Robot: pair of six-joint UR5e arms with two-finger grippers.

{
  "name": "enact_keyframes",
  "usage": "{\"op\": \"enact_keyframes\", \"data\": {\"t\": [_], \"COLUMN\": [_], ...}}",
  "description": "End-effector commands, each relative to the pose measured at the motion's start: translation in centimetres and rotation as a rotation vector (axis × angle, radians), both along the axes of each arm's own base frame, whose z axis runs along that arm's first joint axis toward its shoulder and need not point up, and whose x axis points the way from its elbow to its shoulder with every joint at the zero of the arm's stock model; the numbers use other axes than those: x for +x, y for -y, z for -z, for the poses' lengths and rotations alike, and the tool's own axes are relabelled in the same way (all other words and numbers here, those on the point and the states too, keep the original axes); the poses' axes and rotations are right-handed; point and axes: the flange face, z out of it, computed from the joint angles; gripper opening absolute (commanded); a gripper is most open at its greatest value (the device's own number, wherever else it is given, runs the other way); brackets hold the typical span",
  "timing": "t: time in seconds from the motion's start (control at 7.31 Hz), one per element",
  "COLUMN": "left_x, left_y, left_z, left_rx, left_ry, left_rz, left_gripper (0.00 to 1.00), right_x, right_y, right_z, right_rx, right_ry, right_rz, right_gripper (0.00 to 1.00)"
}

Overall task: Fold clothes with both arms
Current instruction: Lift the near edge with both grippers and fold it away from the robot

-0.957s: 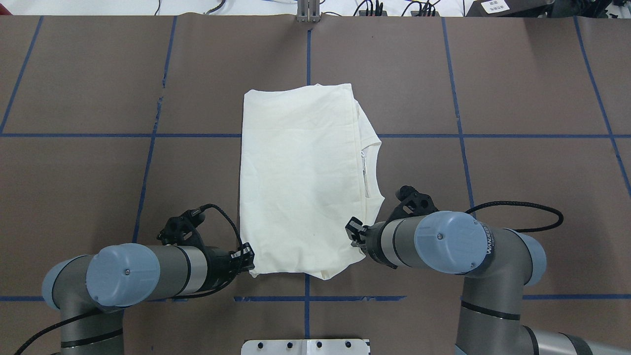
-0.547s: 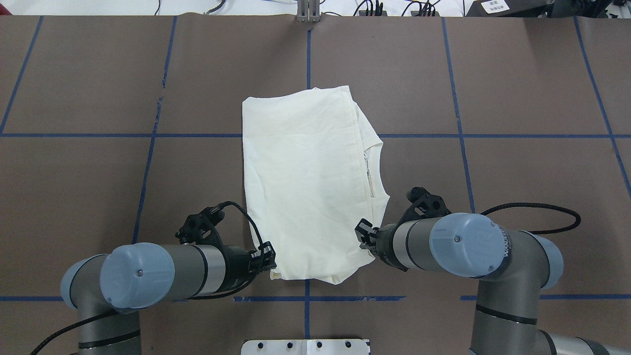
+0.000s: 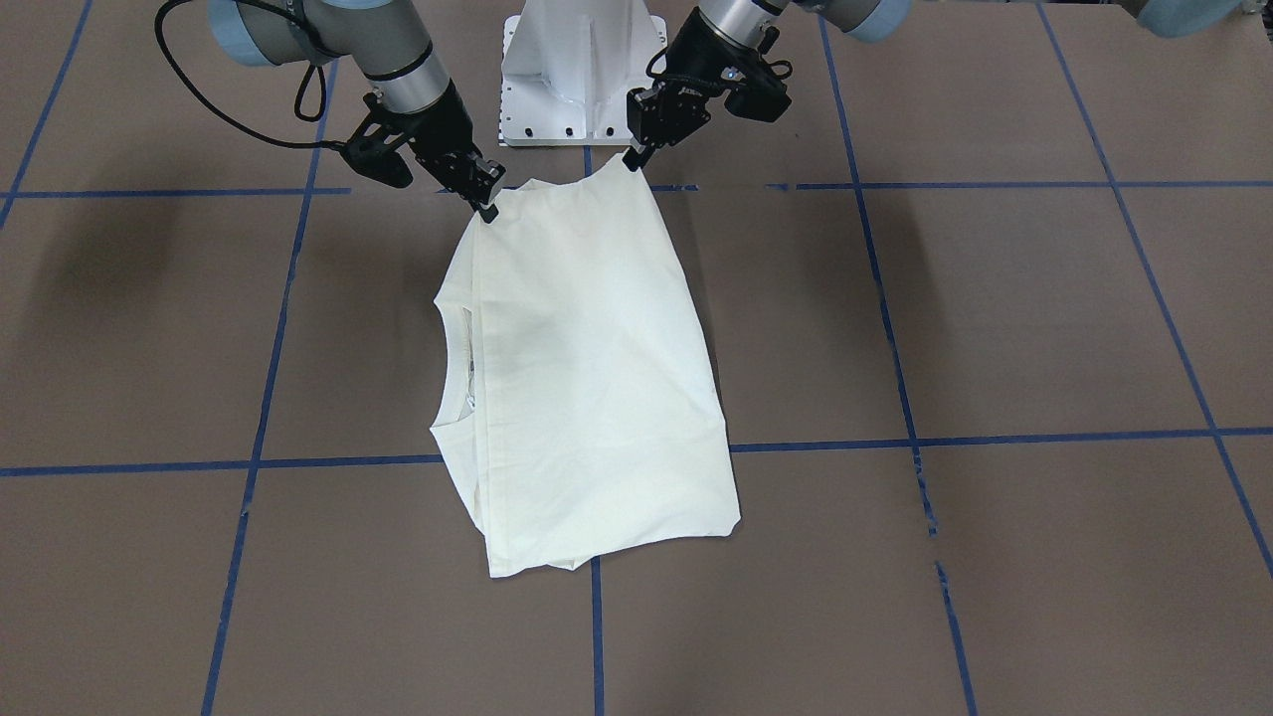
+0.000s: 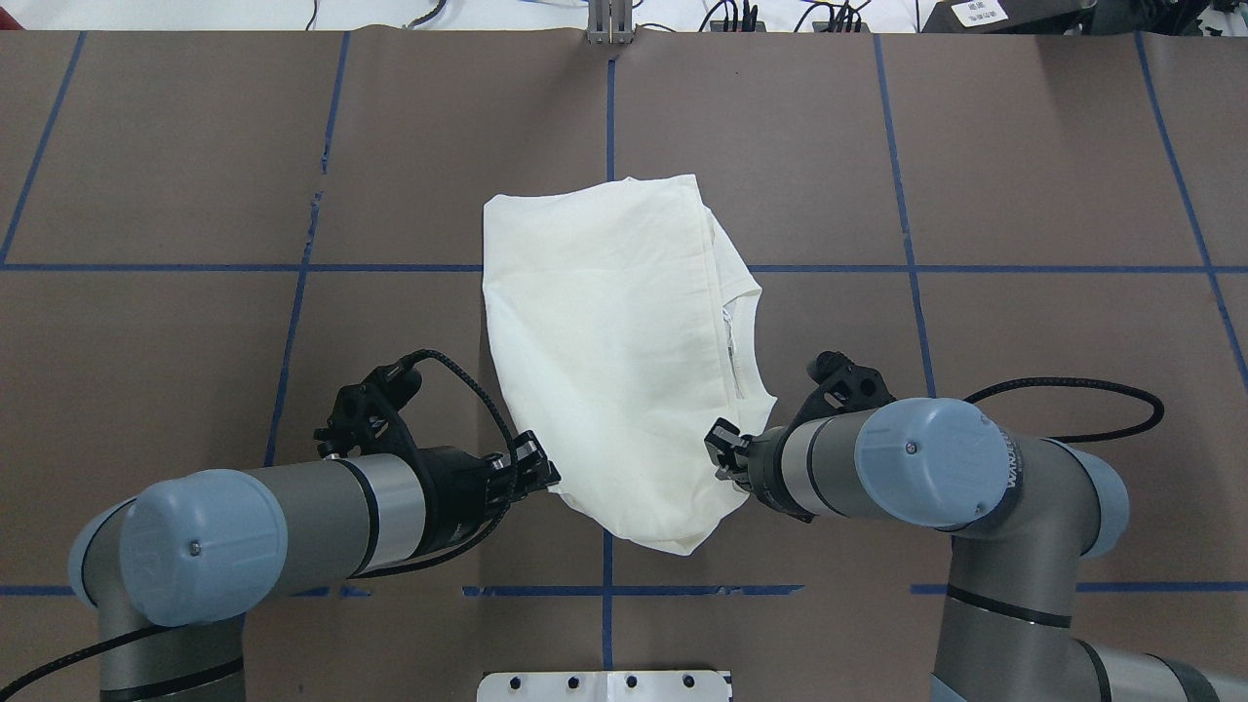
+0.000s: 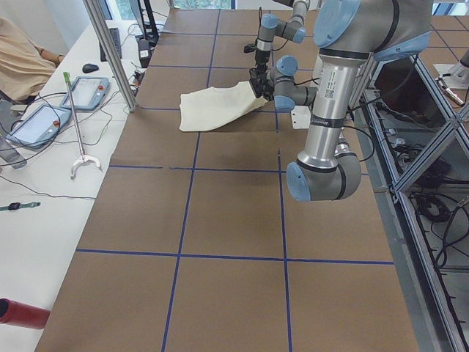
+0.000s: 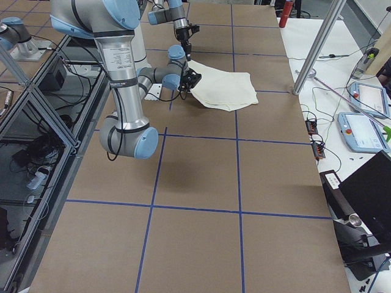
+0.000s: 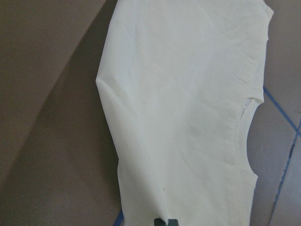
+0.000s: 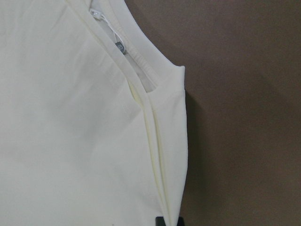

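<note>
The cream shirt [image 4: 614, 351] lies folded, plain side up, at the table's middle, with its neckline toward my right arm. It also shows in the front view [image 3: 587, 378]. Its near edge is lifted off the table and hangs between my grippers. My left gripper [image 4: 541, 475] is shut on the near left corner, seen in the front view [image 3: 636, 159]. My right gripper [image 4: 723, 450] is shut on the near right corner by the shoulder, seen in the front view [image 3: 487, 209]. The wrist views show cloth [image 7: 188, 117] and the collar [image 8: 136, 56]. The print is hidden.
The white pedestal base [image 4: 604, 685] sits at the near table edge behind the grippers. Blue tape lines [image 4: 907, 268] grid the brown table. A metal post [image 4: 609, 24] stands at the far edge. Side benches hold tablets [image 5: 37, 125] and cables.
Both grippers have risen and drawn closer together, the left one moving right and forward. The shirt's near edge has come off the table and narrowed into a sagging curve.
</note>
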Motion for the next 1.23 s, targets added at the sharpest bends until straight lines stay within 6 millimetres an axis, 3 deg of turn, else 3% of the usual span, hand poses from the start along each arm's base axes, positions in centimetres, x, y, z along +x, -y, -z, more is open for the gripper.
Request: {"op": "enact_keyframes", "data": {"t": [0.0,0.14,0.41,0.68,0.82,1.09], "left_x": [-0.4,-2.5,-3.6,-6.2,-6.4,-6.8], "left_y": [0.1,-0.4,-0.1,-1.2,-1.2,-1.9], "left_z": [2.3,3.9,4.0,2.8,2.3,2.7], "left_rx": [0.010,0.023,0.024,0.013,0.010,-0.001], "left_ry": [-0.022,-0.066,-0.074,-0.071,-0.063,-0.069], "left_rz": [0.001,-0.002,-0.016,-0.065,-0.066,-0.121], "left_gripper": [0.00,0.00,0.00,0.00,0.00,0.00], "right_x": [4.1,5.1,8.9,11.6,11.0,11.5], "right_y": [0.7,0.4,-1.3,-4.6,-6.0,-7.5], "right_z": [0.7,0.9,4.1,6.4,6.4,6.6], "right_rx": [-0.011,-0.016,-0.023,-0.087,-0.116,-0.145], "right_ry": [0.005,-0.004,-0.017,-0.036,-0.038,-0.038], "right_rz": [-0.019,-0.021,-0.021,0.056,0.084,0.111], "right_gripper": [0.00,0.00,0.00,0.00,0.00,0.00]}}
